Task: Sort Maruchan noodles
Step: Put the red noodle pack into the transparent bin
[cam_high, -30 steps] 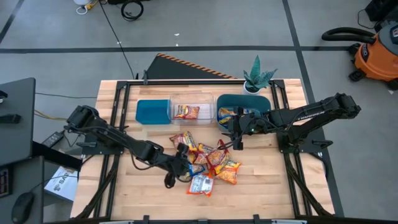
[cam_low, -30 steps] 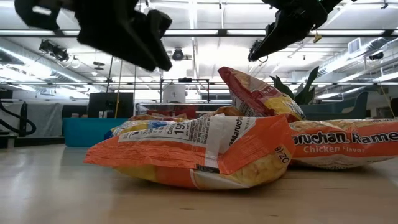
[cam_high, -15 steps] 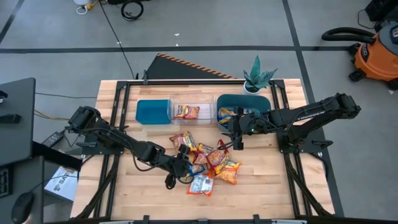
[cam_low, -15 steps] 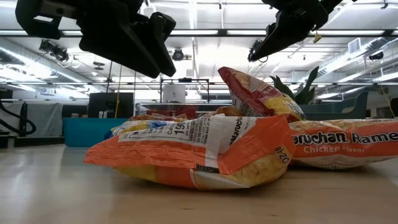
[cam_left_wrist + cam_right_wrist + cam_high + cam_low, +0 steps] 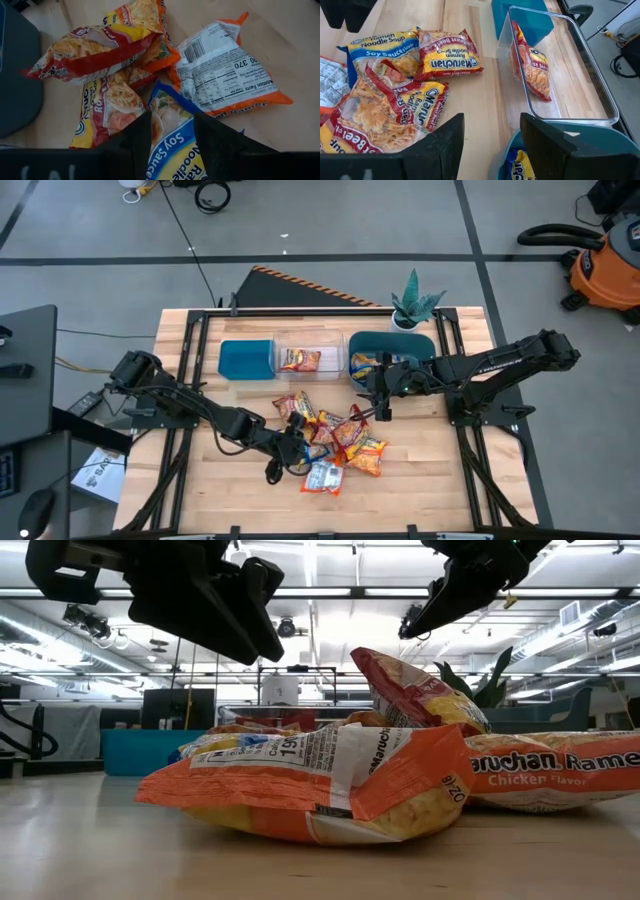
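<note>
Tabletop: packet (image 5: pixel 172 150) under left gripper (image 5: pixel 172 131) (open).

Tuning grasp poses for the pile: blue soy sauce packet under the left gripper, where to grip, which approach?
Probably from above, pinching across the near edge of the blue soy sauce packet. It lies flat, face up, between the open fingers of the left gripper; its far end tucks beneath the red-orange packets.

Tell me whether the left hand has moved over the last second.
Hardly. The left hand has stayed at the noodle pile, near the white-backed packet, and sits only slightly lower in the low view.
</note>
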{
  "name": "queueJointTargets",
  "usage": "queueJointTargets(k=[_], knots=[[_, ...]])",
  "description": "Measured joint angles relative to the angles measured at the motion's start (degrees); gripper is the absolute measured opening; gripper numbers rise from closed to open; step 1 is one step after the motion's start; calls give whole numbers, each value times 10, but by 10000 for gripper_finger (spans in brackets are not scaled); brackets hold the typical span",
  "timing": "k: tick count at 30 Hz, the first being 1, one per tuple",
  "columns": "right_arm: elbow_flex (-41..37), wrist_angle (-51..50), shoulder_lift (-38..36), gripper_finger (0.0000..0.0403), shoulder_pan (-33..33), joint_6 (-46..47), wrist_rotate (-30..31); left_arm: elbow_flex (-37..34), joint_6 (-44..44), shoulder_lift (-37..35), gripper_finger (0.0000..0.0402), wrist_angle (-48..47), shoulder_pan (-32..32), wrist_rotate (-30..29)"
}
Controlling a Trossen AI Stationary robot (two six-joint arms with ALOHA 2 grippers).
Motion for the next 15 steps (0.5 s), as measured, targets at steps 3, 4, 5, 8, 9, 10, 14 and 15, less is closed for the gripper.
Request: queueJointTargets(k=[3,4,5,8,9,10,14,15], knots=[[0,0,0,199,0,0,0,0,7,0,153,4,0,0],[0,0,0,199,0,0,0,0,12,0,153,5,1,0],[0,0,0,199,0,0,0,0,18,0,153,6,3,0],[0,0,0,199,0,0,0,0,35,0,153,7,3,-1],[0,0,0,199,0,0,0,0,43,0,153,8,3,-1],[0,0,0,199,0,0,0,0,50,0,153,11,3,-1],[0,0,0,199,0,0,0,0,89,0,153,38,3,-7],[0,0,0,199,0,0,0,0,103,0,153,50,3,-15]])
